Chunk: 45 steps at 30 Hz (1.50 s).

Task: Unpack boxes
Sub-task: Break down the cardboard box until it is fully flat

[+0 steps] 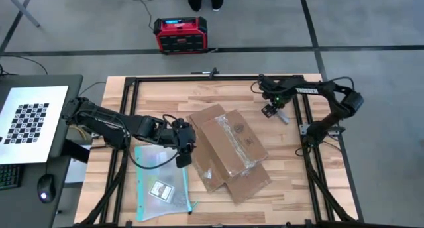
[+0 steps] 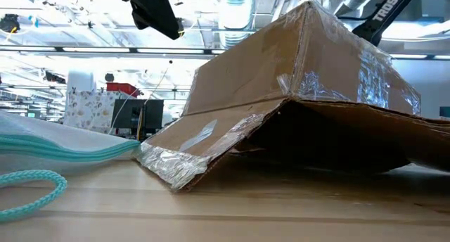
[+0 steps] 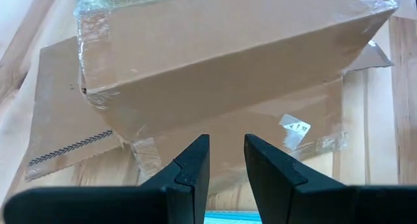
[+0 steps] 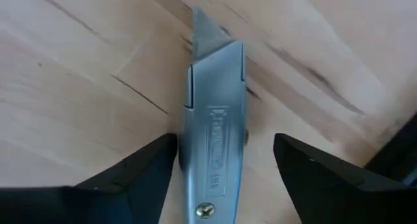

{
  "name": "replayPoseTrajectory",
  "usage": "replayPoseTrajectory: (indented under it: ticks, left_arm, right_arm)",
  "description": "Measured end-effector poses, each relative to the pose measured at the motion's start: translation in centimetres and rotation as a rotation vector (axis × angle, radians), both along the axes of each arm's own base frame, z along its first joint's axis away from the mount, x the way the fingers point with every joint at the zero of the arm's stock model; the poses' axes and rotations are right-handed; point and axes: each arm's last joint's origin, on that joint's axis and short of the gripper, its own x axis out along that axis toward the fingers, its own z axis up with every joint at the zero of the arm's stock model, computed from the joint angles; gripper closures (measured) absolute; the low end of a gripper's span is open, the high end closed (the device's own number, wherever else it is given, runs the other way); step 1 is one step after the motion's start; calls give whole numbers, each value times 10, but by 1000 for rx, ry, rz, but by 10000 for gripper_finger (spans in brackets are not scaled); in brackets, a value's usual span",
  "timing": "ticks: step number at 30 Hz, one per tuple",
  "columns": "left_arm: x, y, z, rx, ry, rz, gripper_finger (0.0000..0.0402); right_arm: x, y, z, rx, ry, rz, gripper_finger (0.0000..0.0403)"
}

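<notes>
Low view, nearest the lens: a teal cord loop [image 2: 28,186] lies on the pale wooden slat table [image 2: 281,214], attached to a clear teal-edged plastic pouch [image 2: 56,147] at the left. Just behind it sits the plain brown corrugated cardboard box [image 2: 302,80], tilted, its flaps splayed on the wood, with shiny clear tape strips [image 2: 183,154] crinkled along its edges.

From above, the box [image 1: 228,145] lies near the table's middle, flaps spread flat, with the pouch [image 1: 162,181] just beside it toward the left front. The left gripper [image 1: 183,155] hangs over the pouch's far edge, close to the box's left side; its wrist view shows its fingers [image 3: 189,172] slightly parted with nothing between them, pointing at the taped box wall [image 3: 228,61].

Farther back on the right, the right gripper [image 1: 270,111] is at the table's far side, well apart from the box. Its jaws are spread wide either side of a silver metal utility knife [image 4: 214,133], blade out, lying on the wood; the fingers do not touch it.

Beyond the table, a red and black case [image 1: 180,34] stands on the grey floor.
</notes>
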Motion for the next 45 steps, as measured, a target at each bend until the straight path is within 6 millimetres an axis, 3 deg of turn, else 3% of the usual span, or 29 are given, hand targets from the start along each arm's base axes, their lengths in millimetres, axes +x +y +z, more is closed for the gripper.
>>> replayPoseTrajectory:
  ticks: [5,10,14,19,22,26,32,39,45]
  left_arm:
    - [-1,0,-1,0,10,5,320]
    - [-1,1,-1,7,12,11,320]
    - [-1,1,-1,19,9,17,320]
    - [-2,3,0,37,5,22,320]
    - [-1,3,2,40,-12,22,320]
    - [2,8,6,57,-61,19,320]
    - [11,9,14,85,-165,-19,320]
    - [17,17,20,123,-236,-32,320]
    - [17,19,20,122,-234,-25,320]
  right_arm:
    - [3,-1,-11,76,11,-1,173]
    - [6,4,-9,75,-14,20,287]
    - [8,13,4,28,-54,68,284]
    - [5,33,48,10,-136,85,284]
    - [-3,57,76,-27,-167,94,284]
    - [-12,93,113,-77,-325,127,284]
    - [-16,142,144,-73,-676,182,284]
    - [17,177,163,-133,-1007,312,284]
    - [69,189,143,-124,-1023,341,284]
